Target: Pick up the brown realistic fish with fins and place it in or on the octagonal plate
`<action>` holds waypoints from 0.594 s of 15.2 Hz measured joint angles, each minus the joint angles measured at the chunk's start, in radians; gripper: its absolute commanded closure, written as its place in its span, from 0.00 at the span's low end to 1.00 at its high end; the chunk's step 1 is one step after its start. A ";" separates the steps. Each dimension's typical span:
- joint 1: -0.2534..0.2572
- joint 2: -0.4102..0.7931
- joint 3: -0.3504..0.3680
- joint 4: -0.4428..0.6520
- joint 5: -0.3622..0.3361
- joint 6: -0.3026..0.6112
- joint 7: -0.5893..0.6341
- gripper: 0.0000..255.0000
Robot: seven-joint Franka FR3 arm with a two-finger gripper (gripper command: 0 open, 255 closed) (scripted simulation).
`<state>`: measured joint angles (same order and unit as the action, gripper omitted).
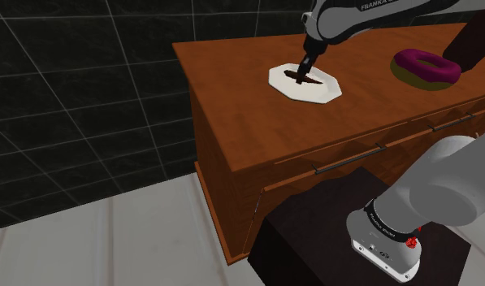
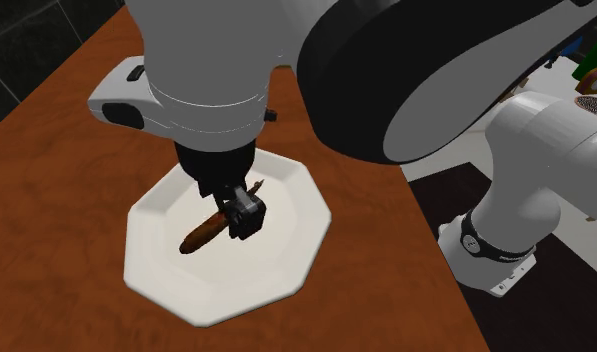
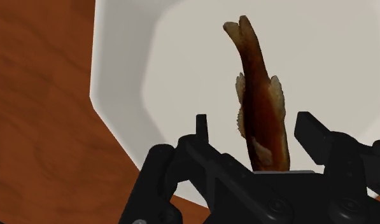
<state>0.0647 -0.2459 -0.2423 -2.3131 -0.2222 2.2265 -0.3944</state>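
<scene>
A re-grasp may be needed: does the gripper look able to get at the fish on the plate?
Probably yes: the gripper hangs right over the fish on the white plate, open fingers either side of it, nothing between.

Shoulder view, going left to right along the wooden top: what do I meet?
white octagonal plate → purple-iced doughnut → dark brown object, cut off by the picture's right edge

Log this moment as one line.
gripper: open | brown fish: between jaws, unclasped, on white octagonal plate | plate: on wooden top
</scene>
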 measured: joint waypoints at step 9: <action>0.006 -0.047 0.015 0.063 0.004 -0.113 0.000 0.00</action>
<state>0.0705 -0.2926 -0.2269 -2.2502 -0.2179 2.1137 -0.3941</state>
